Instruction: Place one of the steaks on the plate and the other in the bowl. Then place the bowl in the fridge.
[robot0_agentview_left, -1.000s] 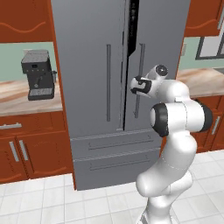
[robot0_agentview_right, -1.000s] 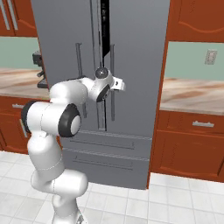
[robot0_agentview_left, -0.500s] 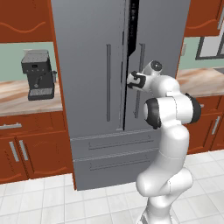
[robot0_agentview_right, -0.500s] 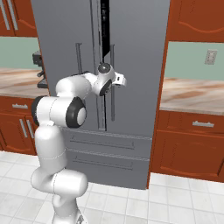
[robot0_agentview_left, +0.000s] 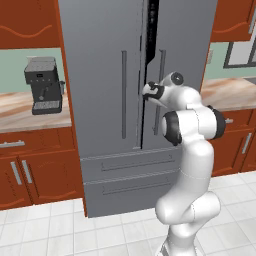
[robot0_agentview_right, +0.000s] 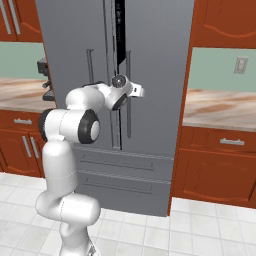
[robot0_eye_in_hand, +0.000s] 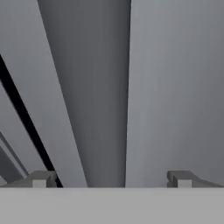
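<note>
Fridge-opening step, by the look of it. Tool (robot0_eye_in_hand: 111, 178) spread wide, empty, right at the fridge (robot0_agentview_left: 100, 75) door handle (robot0_agentview_left: 161, 90), door still shut. Next: straddle the handle, pinch, pull outward. Steaks, plate, bowl unseen.

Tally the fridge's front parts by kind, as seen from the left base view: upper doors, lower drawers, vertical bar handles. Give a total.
Upper doors: 2, left and right
Lower drawers: 2, upper and lower
Vertical bar handles: 2, left and right
Total: 6
</note>
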